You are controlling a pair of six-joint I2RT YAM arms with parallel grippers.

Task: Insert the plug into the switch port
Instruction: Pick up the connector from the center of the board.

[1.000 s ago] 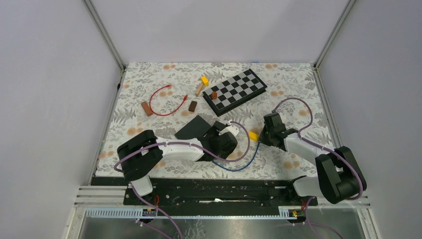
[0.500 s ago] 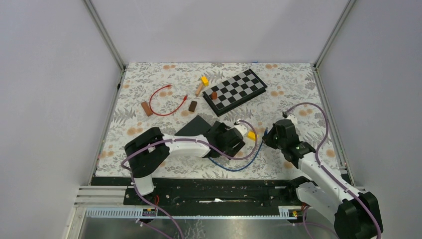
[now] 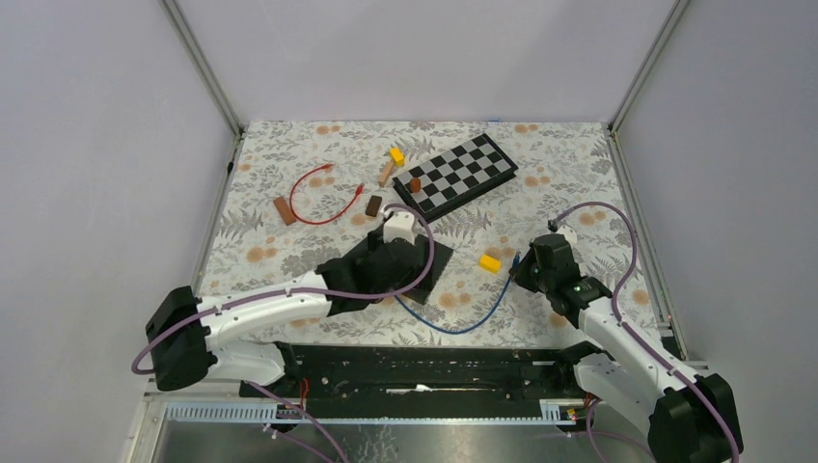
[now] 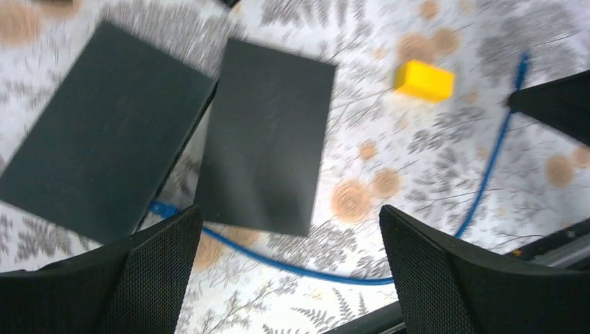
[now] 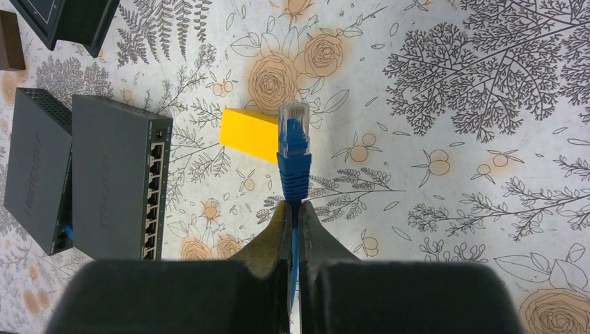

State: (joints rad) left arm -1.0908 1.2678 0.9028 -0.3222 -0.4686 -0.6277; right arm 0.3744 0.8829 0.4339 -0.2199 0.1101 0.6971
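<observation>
Two black switches lie side by side. In the right wrist view the right switch (image 5: 115, 174) shows its row of ports (image 5: 154, 202), with the other switch (image 5: 38, 170) to its left. My right gripper (image 5: 293, 209) is shut on the blue cable just behind its plug (image 5: 293, 139), and the plug points away, right of the ports. In the top view the right gripper (image 3: 526, 265) is right of the switch (image 3: 440, 258). My left gripper (image 3: 391, 258) hovers open and empty over the switches (image 4: 268, 136). The blue cable (image 4: 487, 167) runs below them.
A yellow block (image 3: 491, 262) lies between the switch and the plug. A chessboard (image 3: 455, 176) with a small piece stands at the back. A red cable (image 3: 318, 198), brown blocks and another yellow block (image 3: 396, 155) lie at the back left.
My left arm has lifted its gripper higher above the switches. My right arm rose with the plug a second ago and has held still since.
</observation>
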